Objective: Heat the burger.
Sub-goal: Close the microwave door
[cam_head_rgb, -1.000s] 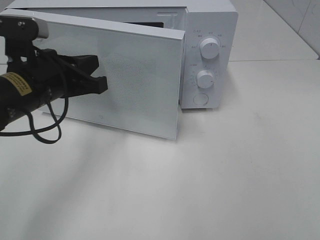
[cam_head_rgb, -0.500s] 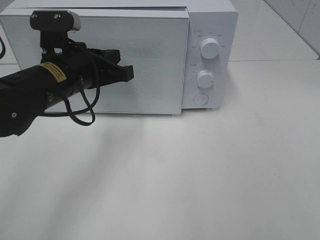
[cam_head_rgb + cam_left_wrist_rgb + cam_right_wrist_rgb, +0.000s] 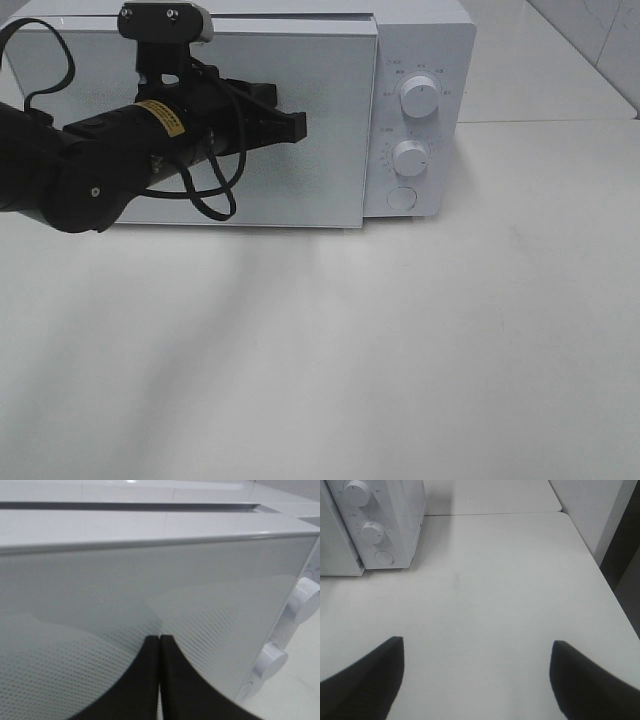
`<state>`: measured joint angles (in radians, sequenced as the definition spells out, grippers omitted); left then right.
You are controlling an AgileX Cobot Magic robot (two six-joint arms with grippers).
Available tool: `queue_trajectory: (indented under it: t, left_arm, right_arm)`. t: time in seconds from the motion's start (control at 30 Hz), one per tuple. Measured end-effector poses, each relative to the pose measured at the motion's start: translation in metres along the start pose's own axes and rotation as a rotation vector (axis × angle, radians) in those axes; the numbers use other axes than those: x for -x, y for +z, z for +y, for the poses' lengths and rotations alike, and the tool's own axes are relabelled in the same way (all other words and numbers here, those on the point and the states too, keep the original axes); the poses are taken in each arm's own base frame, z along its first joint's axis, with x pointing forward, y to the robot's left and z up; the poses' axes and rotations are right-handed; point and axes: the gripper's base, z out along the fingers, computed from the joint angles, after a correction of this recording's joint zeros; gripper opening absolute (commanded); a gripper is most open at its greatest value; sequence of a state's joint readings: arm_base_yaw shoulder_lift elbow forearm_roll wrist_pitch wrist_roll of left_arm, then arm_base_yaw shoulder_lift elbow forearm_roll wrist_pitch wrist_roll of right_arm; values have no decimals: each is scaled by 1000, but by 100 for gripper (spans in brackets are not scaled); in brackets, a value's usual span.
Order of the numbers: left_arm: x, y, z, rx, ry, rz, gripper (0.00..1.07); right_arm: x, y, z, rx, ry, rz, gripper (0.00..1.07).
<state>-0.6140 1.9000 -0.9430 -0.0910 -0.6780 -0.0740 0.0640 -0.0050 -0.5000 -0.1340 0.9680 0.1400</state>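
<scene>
**Left tool shut at the microwave door, right tool open over the bench**

My left arm (image 3: 60, 175) reaches in across the front of the microwave (image 3: 425, 40), with a black cable (image 3: 205, 205) looping below it and the wrist camera (image 3: 165, 20) sitting on top. My left tool (image 3: 295, 128) is closed, the two dark fingers (image 3: 145, 680) pressed flat together with nothing between them. Right ahead of its tips is the door (image 3: 320, 190), white with a fine dot pattern, still slightly ajar from the microwave's front. The tips sit before the door's upper part, nearer its control-panel edge than its far edge. I cannot tell whether they touch the glass.

To the right of that tool, past the door's edge, stands the control panel. It has an upper knob (image 3: 419, 97), a lower knob (image 3: 410, 158) under it and a round button (image 3: 401, 198) at the bottom. The bench (image 3: 400, 350) spreads out white below and to the right of the tool.

My right tool (image 3: 476, 641) shows only in its own wrist view. Its fingers (image 3: 365, 680) stand wide apart, holding nothing, over the bench. The microwave's panel corner is well ahead of it, off toward my left arm's side.

The burger appears in no view, so I cannot tell where it is.
</scene>
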Motion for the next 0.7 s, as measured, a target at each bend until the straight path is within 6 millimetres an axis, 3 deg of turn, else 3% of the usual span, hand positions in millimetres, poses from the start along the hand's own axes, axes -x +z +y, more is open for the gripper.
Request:
queue_trajectory:
  t: [0.7]
  left_arm:
    - [-4,27,-7,4,27,25,0]
  right_arm:
    - [0,0,0,1,0,1,76]
